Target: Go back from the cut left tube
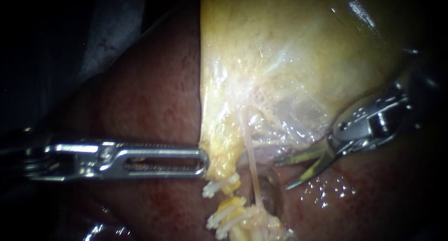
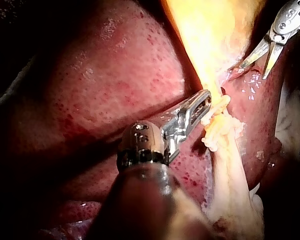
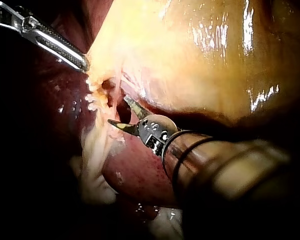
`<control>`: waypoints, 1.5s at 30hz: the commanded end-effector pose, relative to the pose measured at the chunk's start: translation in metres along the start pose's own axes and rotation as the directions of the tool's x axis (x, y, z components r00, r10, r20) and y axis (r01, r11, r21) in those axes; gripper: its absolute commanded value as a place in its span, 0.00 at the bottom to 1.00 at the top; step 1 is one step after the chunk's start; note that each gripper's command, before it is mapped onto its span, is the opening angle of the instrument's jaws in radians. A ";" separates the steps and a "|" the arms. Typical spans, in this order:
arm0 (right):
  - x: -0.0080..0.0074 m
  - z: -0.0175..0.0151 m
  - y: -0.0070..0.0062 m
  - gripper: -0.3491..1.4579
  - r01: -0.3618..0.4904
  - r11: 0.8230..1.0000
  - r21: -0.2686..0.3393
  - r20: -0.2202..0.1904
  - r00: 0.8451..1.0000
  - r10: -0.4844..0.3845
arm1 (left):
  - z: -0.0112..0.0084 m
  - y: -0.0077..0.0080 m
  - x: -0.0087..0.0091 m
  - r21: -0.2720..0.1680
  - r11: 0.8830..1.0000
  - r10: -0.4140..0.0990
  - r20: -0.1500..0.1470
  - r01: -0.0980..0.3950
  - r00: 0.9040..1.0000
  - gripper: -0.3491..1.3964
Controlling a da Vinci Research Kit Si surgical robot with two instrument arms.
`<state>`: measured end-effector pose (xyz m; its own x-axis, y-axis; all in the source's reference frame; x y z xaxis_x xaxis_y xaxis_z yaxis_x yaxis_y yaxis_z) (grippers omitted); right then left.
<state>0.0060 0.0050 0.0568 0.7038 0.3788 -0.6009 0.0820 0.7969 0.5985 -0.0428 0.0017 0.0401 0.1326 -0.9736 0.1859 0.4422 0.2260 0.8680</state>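
As the left instrument (image 1: 204, 162) clamps the gallbladder (image 1: 280, 59), the right instrument (image 1: 281, 174), blades apart, should back off the cut tube (image 1: 232, 204).

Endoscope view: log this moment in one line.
left instrument: jaws shut on gallbladder edge | right instrument: blades open, holding nothing | left tube: cut, white clips on both stumps

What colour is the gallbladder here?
The gallbladder is pale yellow and glistening, beside the dark red liver; the endoscope view shows it best.
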 end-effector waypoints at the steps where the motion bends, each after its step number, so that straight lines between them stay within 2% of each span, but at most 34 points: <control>1: 0.0000 -0.0007 0.0002 0.60 0.001 1.000 -0.002 -0.008 1.000 -0.001 | 0.0000 0.0000 0.0000 0.000 1.000 0.000 0.000 0.000 1.000 0.00; 3: 0.0001 -0.0017 0.0004 0.60 -0.002 1.000 -0.008 -0.034 0.999 0.002 | 0.0000 0.0000 0.0000 0.000 1.000 0.000 0.000 0.000 1.000 0.00; 13: 0.0006 -0.0050 0.0010 0.63 0.008 0.998 -0.056 -0.049 0.999 -0.011 | 0.0001 0.0001 0.0000 0.000 1.000 0.000 0.000 0.000 1.000 0.00; 29: 0.0005 -0.0057 0.0010 0.63 0.009 0.998 -0.060 -0.052 0.999 -0.012 | 0.0002 0.0003 -0.0004 -0.007 1.000 -0.002 0.007 0.002 1.000 0.00; 45: 0.0004 -0.0058 0.0008 0.63 0.009 0.998 -0.060 -0.052 0.999 -0.013 | 0.0034 0.0012 -0.0018 -0.006 1.000 0.000 0.035 0.000 0.999 0.00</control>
<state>0.0023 0.0085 0.0540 0.6651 0.3926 -0.6352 0.0467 0.8271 0.5602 -0.0457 0.0037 0.0424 0.1007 -0.9744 0.2008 0.4463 0.2246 0.8663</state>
